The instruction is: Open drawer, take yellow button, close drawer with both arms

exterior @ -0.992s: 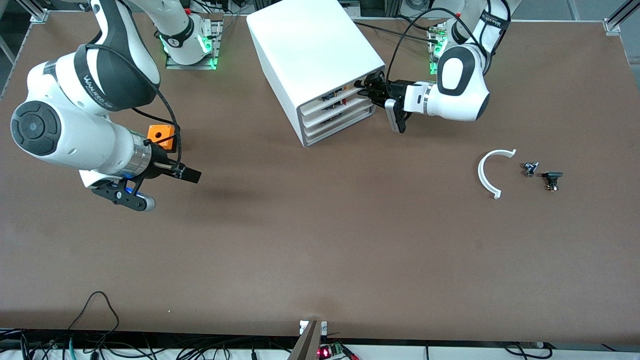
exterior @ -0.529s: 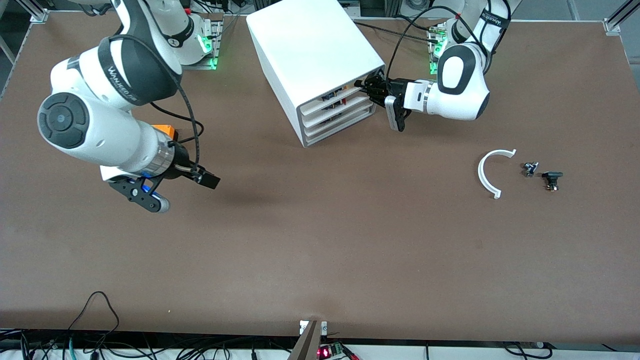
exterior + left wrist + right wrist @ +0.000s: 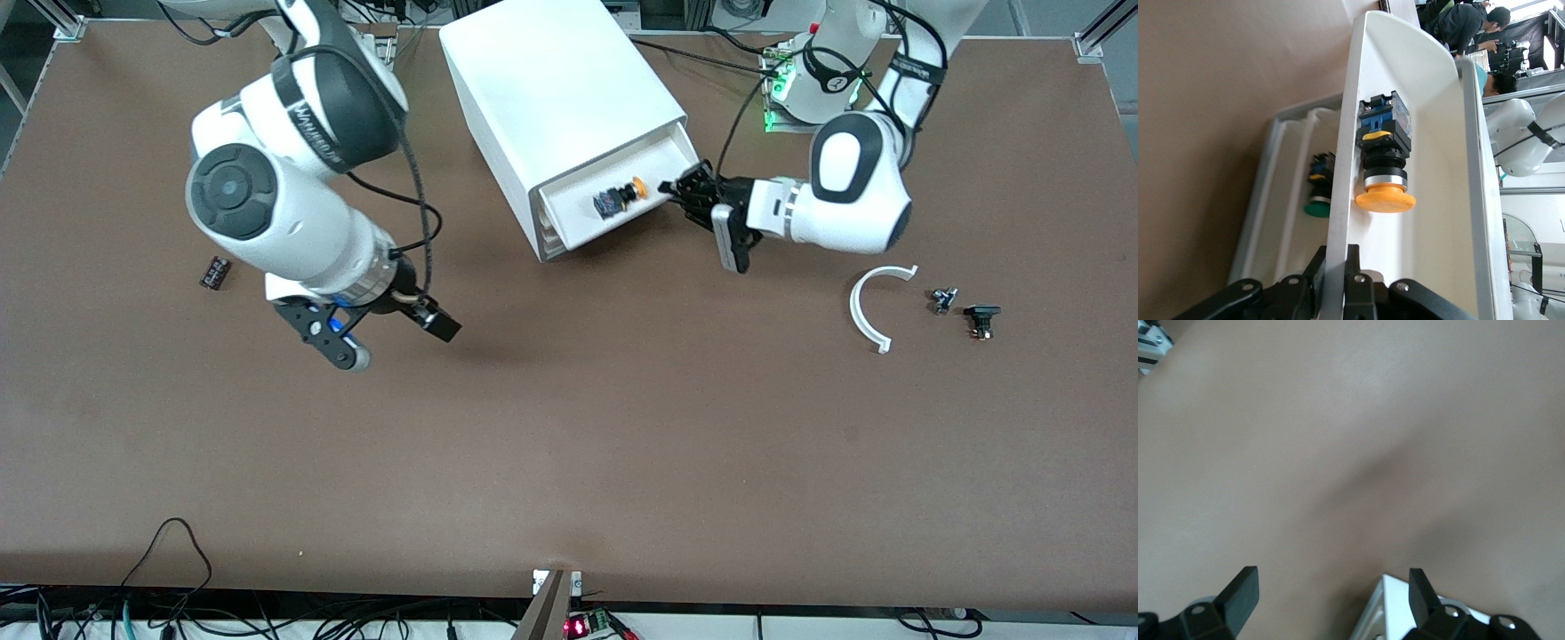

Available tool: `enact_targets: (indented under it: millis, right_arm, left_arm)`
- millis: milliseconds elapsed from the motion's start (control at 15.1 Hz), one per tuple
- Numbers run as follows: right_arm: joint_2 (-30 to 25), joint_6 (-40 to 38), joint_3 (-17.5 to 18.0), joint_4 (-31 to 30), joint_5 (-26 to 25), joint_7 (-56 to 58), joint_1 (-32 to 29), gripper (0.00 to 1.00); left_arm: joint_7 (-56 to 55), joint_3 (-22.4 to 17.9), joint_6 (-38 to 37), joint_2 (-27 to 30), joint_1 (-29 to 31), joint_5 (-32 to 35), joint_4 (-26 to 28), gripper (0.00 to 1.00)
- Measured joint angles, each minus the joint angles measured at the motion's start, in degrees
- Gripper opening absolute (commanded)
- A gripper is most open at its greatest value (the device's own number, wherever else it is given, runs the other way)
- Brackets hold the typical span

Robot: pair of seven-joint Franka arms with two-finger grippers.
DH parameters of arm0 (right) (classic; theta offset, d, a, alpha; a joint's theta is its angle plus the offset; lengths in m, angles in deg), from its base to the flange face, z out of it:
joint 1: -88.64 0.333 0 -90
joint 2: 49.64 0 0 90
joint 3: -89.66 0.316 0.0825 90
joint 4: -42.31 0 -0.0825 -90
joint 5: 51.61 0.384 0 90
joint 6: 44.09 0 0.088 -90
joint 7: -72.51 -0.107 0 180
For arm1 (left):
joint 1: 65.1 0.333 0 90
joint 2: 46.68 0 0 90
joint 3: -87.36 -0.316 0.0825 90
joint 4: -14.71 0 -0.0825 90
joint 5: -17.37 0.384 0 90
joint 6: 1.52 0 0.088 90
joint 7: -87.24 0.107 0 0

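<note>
Now the button (image 3: 617,197) lies sideways in the drawer (image 3: 587,227), cap toward the left gripper (image 3: 680,189).

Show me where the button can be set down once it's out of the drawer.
Widest bare stretch: the table nearer the camera than the cabinet. Crowded: the white arc and small black parts toward the left arm's end; the right gripper hangs toward its own end.

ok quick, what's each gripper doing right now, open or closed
Left gripper: shut on the front edge of the drawer, which is pulled out.
Right gripper: open, holding nothing, over the table.
</note>
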Motion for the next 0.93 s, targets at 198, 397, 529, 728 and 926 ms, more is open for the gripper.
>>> enact_targets:
  millis: [198, 397, 529, 728, 926]
  right_arm:
    - [0.3, 2.4, 0.0, 0.0, 0.0, -6.4, 2.4, 1.00]
    - [1.5, 5.5, 0.0, 0.2, 0.0, -14.6, 5.7, 1.00]
    - [3.4, 7.1, 0.0, 1.5, 0.0, -20.1, 8.3, 1.00]
    - [6.8, 8.7, -0.1, 5.0, 0.0, -27.1, 11.1, 1.00]
    - [8.2, 9.7, -0.1, 6.4, 0.0, -31.3, 13.1, 1.00]
  left_arm:
    - [-0.3, -0.1, -0.7, -4.0, 2.4, 3.5, -5.3, 0.00]
    - [-1.2, -0.1, -1.0, -6.3, 3.7, 6.5, -9.1, 1.00]
    - [-1.2, -0.2, -0.6, -6.9, 3.8, 9.0, -10.1, 1.00]
    - [-6.9, -0.5, -4.4, -7.1, 4.1, 13.0, -13.2, 1.00]
    - [-21.0, -0.6, -12.9, -7.1, 4.8, 19.5, -19.9, 1.00]
